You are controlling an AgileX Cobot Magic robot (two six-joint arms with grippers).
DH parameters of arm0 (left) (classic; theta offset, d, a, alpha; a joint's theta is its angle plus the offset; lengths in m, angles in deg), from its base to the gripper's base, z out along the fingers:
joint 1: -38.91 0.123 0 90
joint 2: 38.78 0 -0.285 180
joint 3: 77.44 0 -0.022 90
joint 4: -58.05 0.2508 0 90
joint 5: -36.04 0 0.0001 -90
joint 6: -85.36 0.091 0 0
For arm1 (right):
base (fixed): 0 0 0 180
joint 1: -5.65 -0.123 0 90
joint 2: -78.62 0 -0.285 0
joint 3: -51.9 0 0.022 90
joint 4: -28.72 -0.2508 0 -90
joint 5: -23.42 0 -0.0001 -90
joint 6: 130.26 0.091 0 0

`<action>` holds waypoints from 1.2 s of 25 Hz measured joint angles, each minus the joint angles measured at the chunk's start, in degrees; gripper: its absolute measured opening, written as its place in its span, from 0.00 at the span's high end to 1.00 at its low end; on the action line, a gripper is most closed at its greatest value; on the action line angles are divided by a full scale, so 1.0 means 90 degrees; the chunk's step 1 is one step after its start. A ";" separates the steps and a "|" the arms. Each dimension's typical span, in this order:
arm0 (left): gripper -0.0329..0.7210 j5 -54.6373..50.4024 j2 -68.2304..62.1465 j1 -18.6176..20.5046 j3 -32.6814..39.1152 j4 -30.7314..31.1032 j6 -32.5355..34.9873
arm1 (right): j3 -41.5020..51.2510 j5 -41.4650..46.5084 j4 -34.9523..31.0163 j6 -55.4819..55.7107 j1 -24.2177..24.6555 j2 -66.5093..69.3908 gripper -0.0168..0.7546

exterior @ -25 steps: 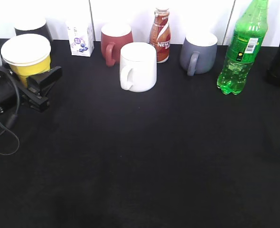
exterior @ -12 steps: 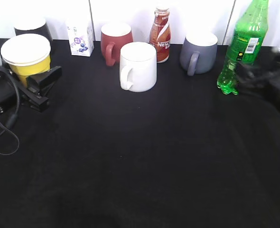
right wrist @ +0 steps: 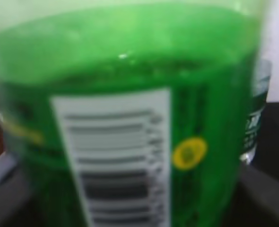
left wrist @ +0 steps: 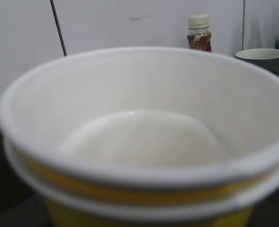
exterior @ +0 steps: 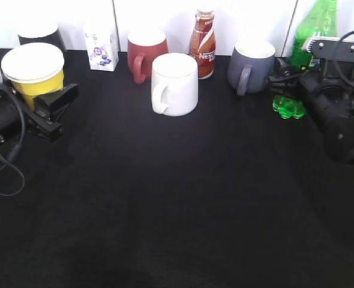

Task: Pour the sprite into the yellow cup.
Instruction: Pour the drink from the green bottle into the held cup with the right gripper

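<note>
The sprite bottle (exterior: 309,36) stands upright at the back right with the right gripper (exterior: 288,84) around it, grip not clear, while the yellow cup (exterior: 34,72) sits far left inside the left gripper (exterior: 56,107), also unclear.

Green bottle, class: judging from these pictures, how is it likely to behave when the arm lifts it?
The green bottle is tall on a small lobed base, so it probably tips easily. Liquid shows high inside in the right wrist view, so it is likely fairly heavy and may slosh. Its smooth plastic could slip.
</note>
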 joint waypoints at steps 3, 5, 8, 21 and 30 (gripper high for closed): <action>0.36 0.0000 0.0000 0.0000 0.0000 0.0006 0.0000 | -0.0015 -0.0155 0.0006 -0.0193 0.0000 0.0046 0.39; 0.36 0.0000 0.0000 0.0000 0.0000 0.0281 -0.0006 | 0.0281 -0.0133 0.0240 -0.0252 0.0000 -0.0290 0.39; 0.36 0.0000 0.0005 -0.0195 0.0000 0.0726 -0.0083 | 0.1154 -0.0178 0.1183 -0.0257 -0.0054 -0.1408 0.39; 0.36 -0.0688 -0.0009 -0.2308 0.0000 0.1024 -0.1027 | 0.1118 0.1910 0.1512 -0.5078 -0.1858 -0.2306 0.39; 0.36 -0.0858 -0.0247 -0.2308 0.0000 0.1058 -0.1027 | 0.1069 0.2052 0.1639 -0.7415 -0.1858 -0.2306 0.39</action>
